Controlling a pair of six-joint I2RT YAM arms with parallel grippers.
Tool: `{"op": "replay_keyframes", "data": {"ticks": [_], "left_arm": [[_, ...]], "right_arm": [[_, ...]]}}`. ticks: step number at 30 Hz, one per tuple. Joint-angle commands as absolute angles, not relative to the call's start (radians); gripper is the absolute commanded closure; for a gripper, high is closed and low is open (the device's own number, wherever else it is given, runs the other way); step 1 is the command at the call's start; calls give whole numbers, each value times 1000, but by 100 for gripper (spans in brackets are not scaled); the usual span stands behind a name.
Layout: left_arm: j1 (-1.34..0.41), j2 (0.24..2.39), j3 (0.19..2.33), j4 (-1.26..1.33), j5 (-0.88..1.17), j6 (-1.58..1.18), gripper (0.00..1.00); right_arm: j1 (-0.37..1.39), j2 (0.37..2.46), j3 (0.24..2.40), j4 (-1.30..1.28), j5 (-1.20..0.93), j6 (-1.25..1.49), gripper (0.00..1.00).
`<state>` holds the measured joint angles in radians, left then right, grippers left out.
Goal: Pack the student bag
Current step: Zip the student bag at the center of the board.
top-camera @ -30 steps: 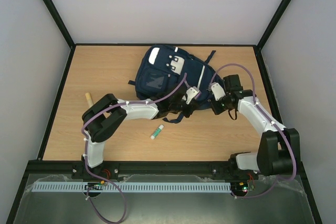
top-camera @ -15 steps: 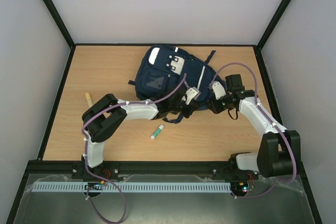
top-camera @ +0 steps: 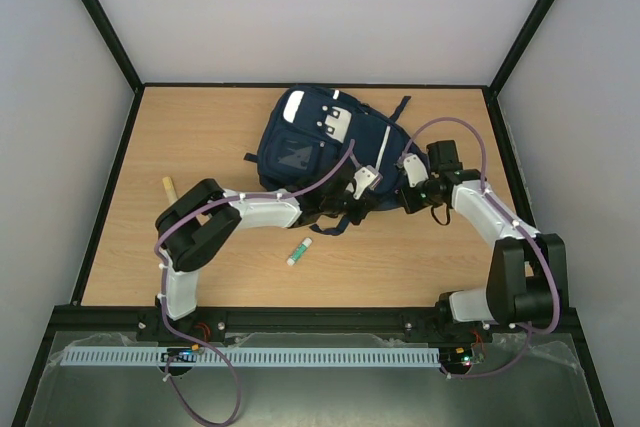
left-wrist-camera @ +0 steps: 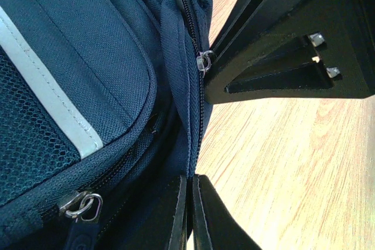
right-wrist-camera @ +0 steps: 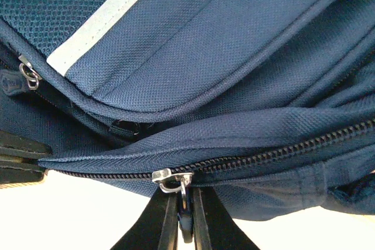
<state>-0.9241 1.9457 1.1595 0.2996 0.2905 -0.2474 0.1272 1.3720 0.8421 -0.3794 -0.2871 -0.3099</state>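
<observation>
Movement is limited to the right arm: within the last second its elbow is drawn inward and the right gripper (right-wrist-camera: 184,204) is carried slightly sideways along the near edge of the student bag (top-camera: 310,137), while the left arm is unmoved. The right gripper is clamped on the zipper pull (right-wrist-camera: 184,191), the slider (right-wrist-camera: 170,177) sitting just above its fingertips. The left gripper (left-wrist-camera: 189,194) is pinched together on the fabric seam (left-wrist-camera: 190,133) beside that zip, and the bag is spread ahead of both grippers on the tabletop (top-camera: 200,137). Opening of the compartment is judged barely begun; the white tube with a green cap (top-camera: 299,251), lying apart behind the left gripper, is not yet packed.
</observation>
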Motion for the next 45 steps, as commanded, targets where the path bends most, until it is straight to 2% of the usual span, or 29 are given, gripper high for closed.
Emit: {"op": "replay_keyframes", "data": {"ticks": [1,4,16,26,34,35,38,40,43,44,45], "left_arm": [[-923,1885,1169,339,315,-250,98],[-924,1881,1166,336,315,-248,98],[-928,1851,1106,341,316,-248,98],[-996,1776,1017,239,270,-111,98],[-1009,1605,816,163,187,-95,97],[-1009,1582,790,159,170,-94,94],[-1018,1516,738,182,119,-100,62],[-1037,1482,723,224,95,-94,48],[-1063,1506,760,254,112,-72,40],[-1070,1527,785,260,122,-68,10],[-1077,1550,810,271,126,-68,2]], "right_arm": [[127,1371,851,-378,-270,-309,95],[127,1359,861,-403,-217,-333,99],[0,1413,914,-455,-165,-442,99],[-71,1497,993,-455,-153,-478,99],[-64,1341,874,-520,-282,-578,99],[-55,1315,856,-534,-294,-578,99],[-7,1244,802,-582,-351,-581,99],[33,1199,774,-606,-380,-576,99],[86,1147,757,-623,-415,-544,99],[98,1139,758,-631,-429,-532,99],[107,1134,763,-639,-440,-521,99]]}}
